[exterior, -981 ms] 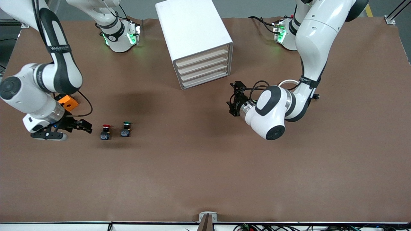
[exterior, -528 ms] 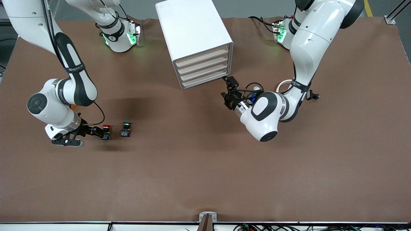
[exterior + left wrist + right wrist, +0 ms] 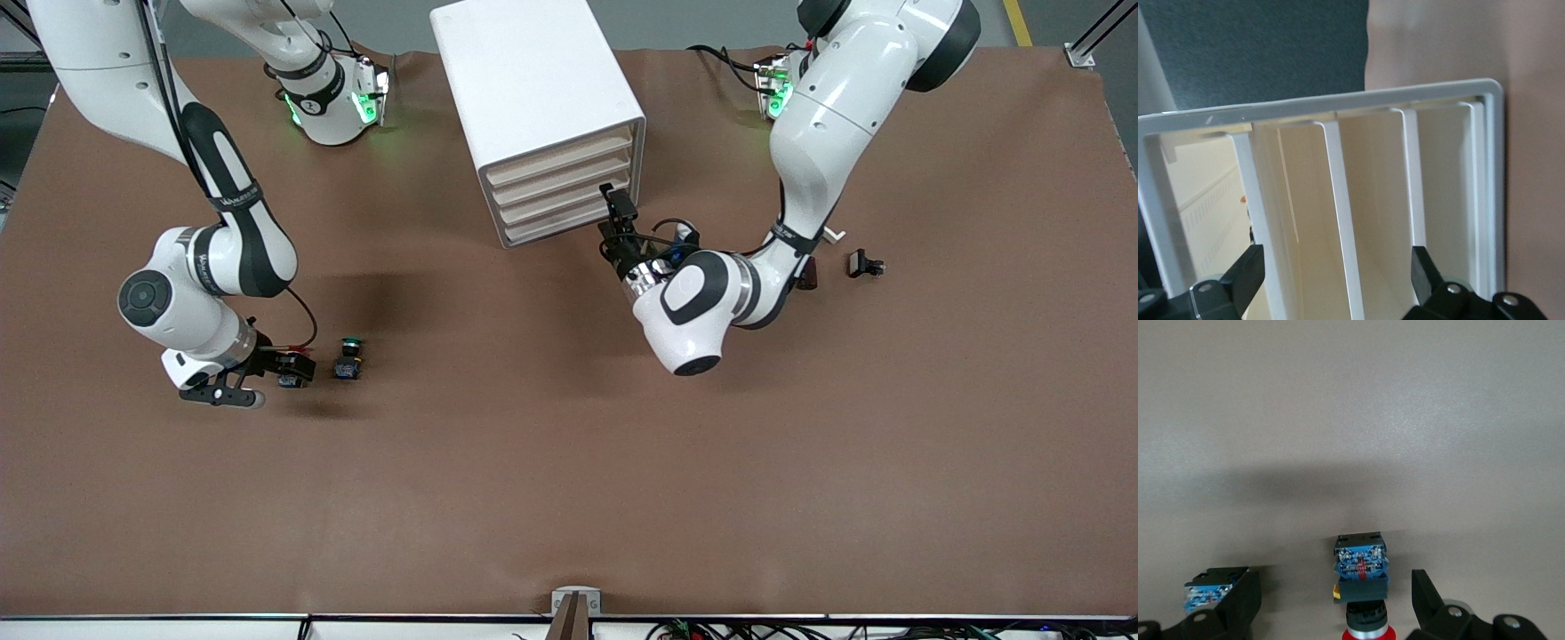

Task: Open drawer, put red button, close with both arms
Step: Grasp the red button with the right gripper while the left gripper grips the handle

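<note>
Our right gripper (image 3: pixel 1337 613) sits wide open above the red button (image 3: pixel 1362 577), the tiny red-capped switch on a black and blue-grey body, untouched on the brown mat, the green-capped twin switch (image 3: pixel 348 359) at its 3 o'clock. Our left gripper (image 3: pixel 1337 277) is open too, holding nothing, at the white four-drawer cabinet (image 3: pixel 542 116) front. Risk: an off-centre close could tip the button or knock the twin.

I can't read any text from here: the black band on the right arm (image 3: pixel 238 200) carries white lettering, but it's too small to make out.
</note>
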You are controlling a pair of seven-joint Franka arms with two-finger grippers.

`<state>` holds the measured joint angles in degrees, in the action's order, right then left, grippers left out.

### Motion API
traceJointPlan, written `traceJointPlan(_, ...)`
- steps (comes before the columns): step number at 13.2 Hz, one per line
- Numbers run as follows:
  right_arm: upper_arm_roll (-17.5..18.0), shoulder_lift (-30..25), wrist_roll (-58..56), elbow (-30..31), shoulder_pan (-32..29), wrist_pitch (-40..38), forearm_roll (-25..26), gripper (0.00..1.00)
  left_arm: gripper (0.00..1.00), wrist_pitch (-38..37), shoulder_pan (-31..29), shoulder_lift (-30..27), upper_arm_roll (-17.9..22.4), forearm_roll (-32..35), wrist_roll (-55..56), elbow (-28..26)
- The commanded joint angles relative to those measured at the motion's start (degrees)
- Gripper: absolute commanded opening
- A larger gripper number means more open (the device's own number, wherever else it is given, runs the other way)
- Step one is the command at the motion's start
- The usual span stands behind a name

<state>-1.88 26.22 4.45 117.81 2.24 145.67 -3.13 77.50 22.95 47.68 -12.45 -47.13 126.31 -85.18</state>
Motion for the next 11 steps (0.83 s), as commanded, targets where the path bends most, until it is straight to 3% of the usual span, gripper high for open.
traceJointPlan(1, -0.1, 1.4, 0.6, -0.6, -0.1, 1.1, -0.5, 1.00, 0.78, -1.9, 1.2, -0.2, -0.6, -1.3, 1.3, -2.3)
traceJointPlan(5, -0.1, 2.5, 0.7, -0.4, -0.4, 1.5, -0.5, 1.00, 0.65, -2.0, 3.0, -0.2, -0.9, -2.9, 1.3, -4.0)
traceJointPlan(8, -0.1, 3.8, 0.7, -0.3, 0.0, 1.2, -0.5, 1.00, 0.64, -1.9, 4.3, -0.1, -0.9, -3.4, 1.2, -4.3)
traceJointPlan(11, -0.1, 4.2, 0.7, -0.3, -0.2, 1.4, -0.5, 1.00, 0.42, -1.8, 5.3, 0.5, -0.9, -4.6, 1.1, -4.2)
